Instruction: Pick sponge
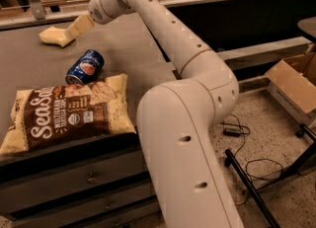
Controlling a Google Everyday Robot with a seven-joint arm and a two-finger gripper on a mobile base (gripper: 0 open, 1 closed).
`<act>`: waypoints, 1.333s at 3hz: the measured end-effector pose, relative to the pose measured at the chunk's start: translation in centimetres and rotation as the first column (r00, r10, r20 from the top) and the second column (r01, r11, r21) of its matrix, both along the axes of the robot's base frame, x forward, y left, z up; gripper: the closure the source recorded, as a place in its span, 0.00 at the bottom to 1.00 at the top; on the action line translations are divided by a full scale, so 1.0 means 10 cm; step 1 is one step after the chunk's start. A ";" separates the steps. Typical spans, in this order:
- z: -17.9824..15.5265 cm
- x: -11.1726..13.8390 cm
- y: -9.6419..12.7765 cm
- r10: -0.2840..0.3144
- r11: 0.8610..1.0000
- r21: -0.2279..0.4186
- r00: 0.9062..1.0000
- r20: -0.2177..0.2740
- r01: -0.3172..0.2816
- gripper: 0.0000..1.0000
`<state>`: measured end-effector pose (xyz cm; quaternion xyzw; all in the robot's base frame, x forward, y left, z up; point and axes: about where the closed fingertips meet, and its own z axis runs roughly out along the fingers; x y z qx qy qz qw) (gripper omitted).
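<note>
The sponge point(53, 36) is a small pale yellow block with wavy edges, lying on the grey table point(128, 49) at the far left. My gripper point(75, 28) reaches in from the right, its cream fingers point(80, 25) pointing down-left, and its tip is at the sponge's right end, overlapping it. The arm runs back across the table to my white body in the foreground.
A blue can point(85, 66) lies on its side in front of the sponge. A large yellow-and-brown chip bag point(64, 113) lies at the table's near edge. Drawers sit below the table. A cardboard box point(296, 81) and cables are on the floor at right.
</note>
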<state>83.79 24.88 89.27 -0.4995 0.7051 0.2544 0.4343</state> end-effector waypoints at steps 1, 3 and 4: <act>-0.18 0.06 0.23 0.024 1.000 0.009 1.000 0.001 -0.024 0.00; -0.41 -0.07 0.73 0.106 0.994 -0.034 0.994 -0.008 -0.107 0.00; -0.52 -0.11 0.84 0.116 0.991 -0.060 0.993 -0.032 -0.117 0.00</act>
